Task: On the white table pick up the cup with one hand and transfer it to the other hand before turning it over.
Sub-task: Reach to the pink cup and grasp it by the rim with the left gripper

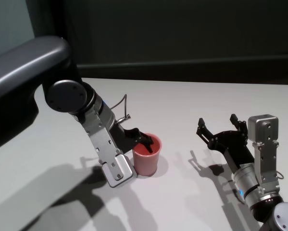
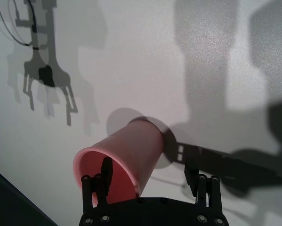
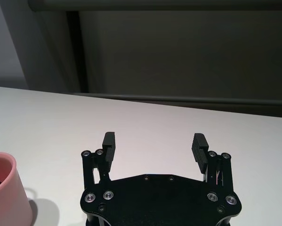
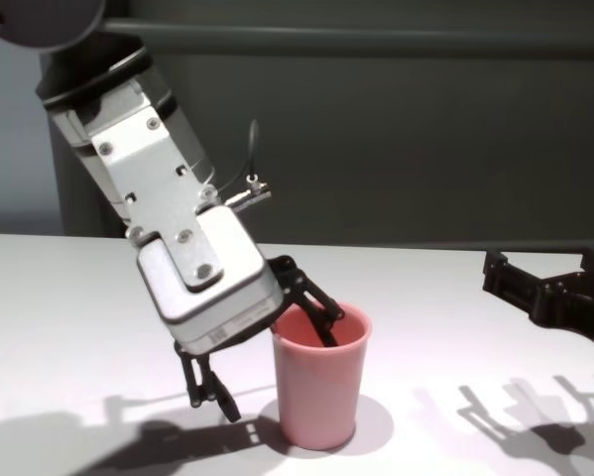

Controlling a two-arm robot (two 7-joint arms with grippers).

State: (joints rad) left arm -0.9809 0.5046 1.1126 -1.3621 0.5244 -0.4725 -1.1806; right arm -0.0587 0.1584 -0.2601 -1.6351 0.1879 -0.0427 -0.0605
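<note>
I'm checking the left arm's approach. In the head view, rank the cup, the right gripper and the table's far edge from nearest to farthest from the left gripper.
1. The cup: at the left gripper, one finger inside its rim.
2. The right gripper: open, off to the robot's right, above the white table.
3. The table's far edge: at the back, by the dark wall; close to the right gripper in rank.

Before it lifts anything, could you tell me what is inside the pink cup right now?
One black finger of the open left gripper reaches down inside the cup; the other stays outside its wall. The cup's bottom is hidden by the rim and the finger.
</note>
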